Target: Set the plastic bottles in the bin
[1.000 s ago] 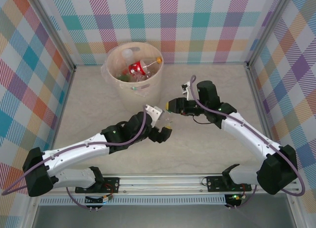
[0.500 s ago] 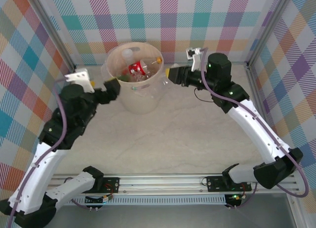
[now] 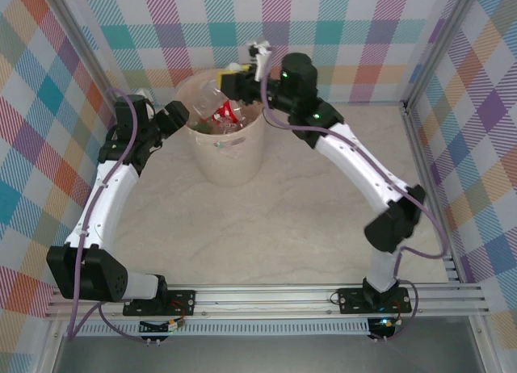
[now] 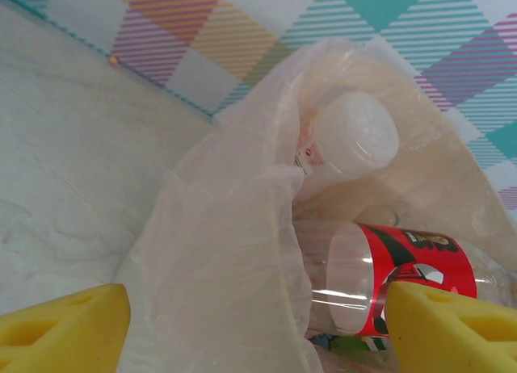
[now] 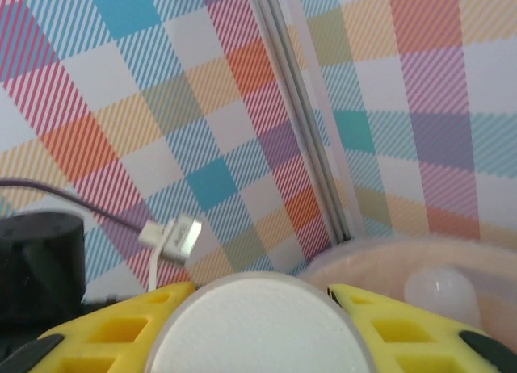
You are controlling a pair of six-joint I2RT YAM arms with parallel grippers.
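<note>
- The right fingers [image 5: 105, 328] were closed on a clear bottle [image 3: 208, 94]. It was clamped at one round end; cap or base could not be told.
- The held bottle was slanted down over the mouth of the bin [image 3: 234, 159], judged to be positioned so that a release would drop it straight in.
- The left fingers [image 4: 60, 328] were spread wide with nothing gripped between them. They were aimed across the bin's left rim, just beside it, and judged to be kept out of the drop path.
- Inside the bin, a red-label bottle [image 4: 408, 268] was seen lying on its side and a white-capped bottle [image 4: 355, 135] leaning near the wall. More were piled beneath them.
- The bin was stood upright on the desk [image 3: 283, 220], close to the back wall and between the two wrists.
- The right arm was stretched long from its base, elbow out to the right, with the forearm swept up and leftward and the wrist over the far rim.
- The left arm was raised along the left wall, with the wrist bent inward toward the bin.
</note>
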